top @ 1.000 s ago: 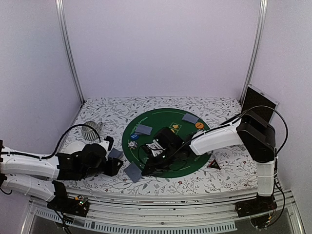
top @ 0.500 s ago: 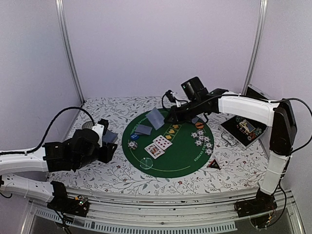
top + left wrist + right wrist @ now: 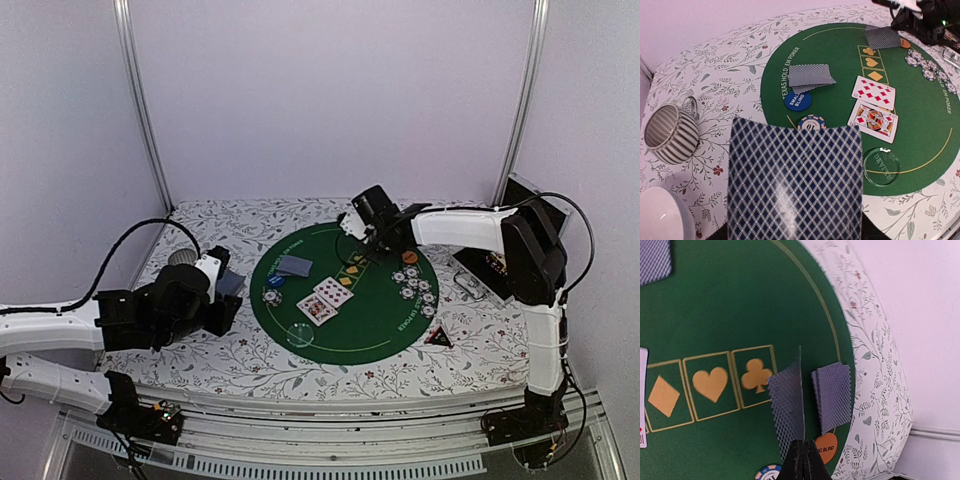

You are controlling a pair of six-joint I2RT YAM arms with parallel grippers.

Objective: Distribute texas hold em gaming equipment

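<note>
Two claws are in view. My left claw [image 3: 218, 296] sits over the left side of the table [image 3: 480, 345], partly closed around a deck [image 3: 795, 182] of blue-backed cards; I see the deck fill the near part of the left wrist view, backs upward. My right claw [image 3: 801, 462] reaches over the far part of the green mat [image 3: 350, 335], its fingers pinched fully together on the lower edge of a single card [image 3: 789, 407], which stands on edge above the mat, next to the club box [image 3: 756, 376]. Just beside it a face-down pair [image 3: 834, 395] lies flat, with the orange button [image 3: 826, 447] near it. On the mat's left part lie a face-down pair [image 3: 810, 76], the blue button [image 3: 797, 100] and a few chips. Two face-up cards [image 3: 873, 92] lie side by side at centre. A chip cluster [image 3: 415, 283] lies on the mat's right part.
</note>
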